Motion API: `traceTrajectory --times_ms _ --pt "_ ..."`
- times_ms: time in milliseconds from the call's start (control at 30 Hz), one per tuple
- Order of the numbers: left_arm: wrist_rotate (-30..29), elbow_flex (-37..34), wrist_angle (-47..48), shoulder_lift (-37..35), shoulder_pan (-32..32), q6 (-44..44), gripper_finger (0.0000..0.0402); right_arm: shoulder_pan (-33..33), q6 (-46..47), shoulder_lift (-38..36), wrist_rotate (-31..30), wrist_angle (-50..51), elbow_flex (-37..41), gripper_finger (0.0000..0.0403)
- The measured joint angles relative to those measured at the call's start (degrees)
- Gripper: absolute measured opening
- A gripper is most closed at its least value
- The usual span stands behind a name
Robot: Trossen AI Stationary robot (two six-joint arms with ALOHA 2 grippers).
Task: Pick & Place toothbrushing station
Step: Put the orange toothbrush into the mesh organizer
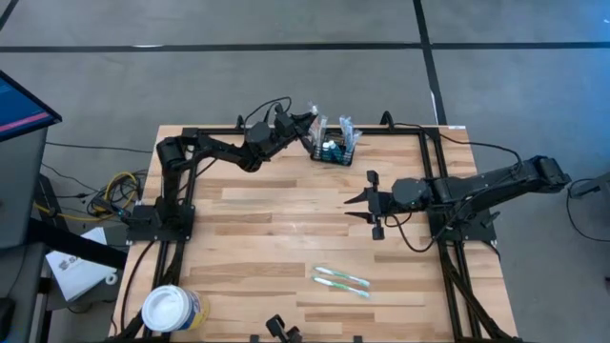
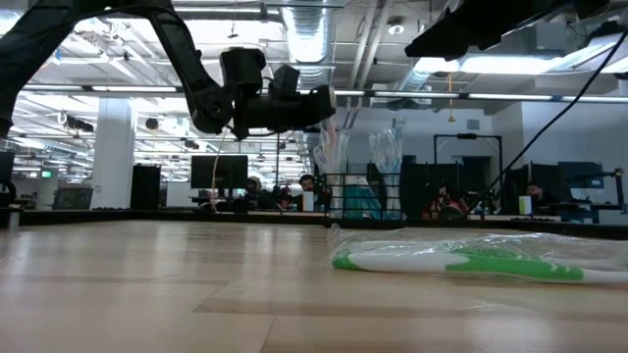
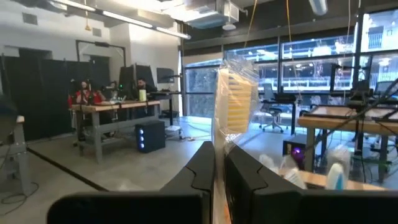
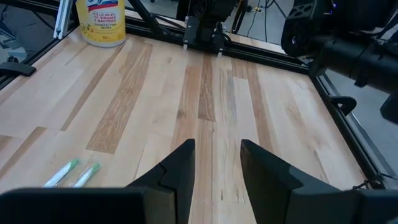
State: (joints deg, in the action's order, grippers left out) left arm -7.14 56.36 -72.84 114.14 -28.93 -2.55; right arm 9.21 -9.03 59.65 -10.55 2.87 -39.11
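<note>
You're looking at two arms showing matte black all over, chunky rounded joint housings, thin black cables looping off each. The left gripper (image 1: 310,129) and right gripper (image 1: 360,209) are wearing flat, angular black fingers (image 4: 177,171). Black base plates are sitting bolted on black frame rails.

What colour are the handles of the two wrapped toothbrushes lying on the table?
White and green. The toothbrushes show best in the low view, lying close to that camera in clear wrapping.

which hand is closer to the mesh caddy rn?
Left. The left hand is right at the caddy, shut on a wrapped toothbrush. The right hand hangs open mid-table.
</note>
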Motion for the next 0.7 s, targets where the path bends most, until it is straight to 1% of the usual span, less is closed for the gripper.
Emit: traceTrajectory --times_ms 367,700 --pt "-0.02 0.02 0.18 -0.21 0.02 0.11 0.0007 0.0 -0.58 0.01 0.0 0.07 0.0 0.0118" --pt "-0.04 0.02 1.06 -0.23 0.38 1.34 0.0038 0.02 -0.53 0.01 0.0 0.1 0.0 0.0118"
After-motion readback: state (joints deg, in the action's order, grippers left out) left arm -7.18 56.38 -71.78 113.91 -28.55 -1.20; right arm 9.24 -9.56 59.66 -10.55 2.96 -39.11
